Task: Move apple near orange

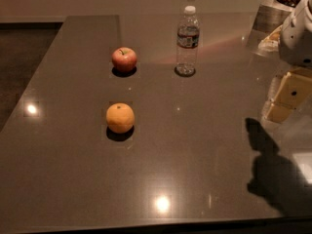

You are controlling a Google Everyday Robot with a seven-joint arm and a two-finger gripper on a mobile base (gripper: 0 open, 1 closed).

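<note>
Nearest, a bare stretch of dark, glossy tabletop [195,179] with two glints of light and a large shadow low on the right, below the gripper. Next back, the orange [120,117]: resting on the tabletop far off to the left of the gripper [285,99], untouched. Then the gripper itself, cream-coloured under a white arm [298,30] at the right edge, hanging over the tabletop and well apart from both fruits; spread or pressed together, cannot tell. Farther back, the apple [124,59]: red with a pale patch at the top, sitting stem-up, left of and beyond the gripper, straight behind the orange across a clear gap of bare tabletop. Beside it, on the side toward the gripper, a clear water bottle [187,40] with a white cap, standing upright and apart from the apple. Farthest, beyond the gripper in the top right corner, a metallic box [265,16] and something dark heaped above it, too cut off to name. By the look of it, barely begun: no grasp made, apple on its own spot, not yet near the orange. Left to do, probably: reach left and back without clipping the bottle, close on the apple, bring it forward, set it just beside the orange without nudging it into a roll.
</note>
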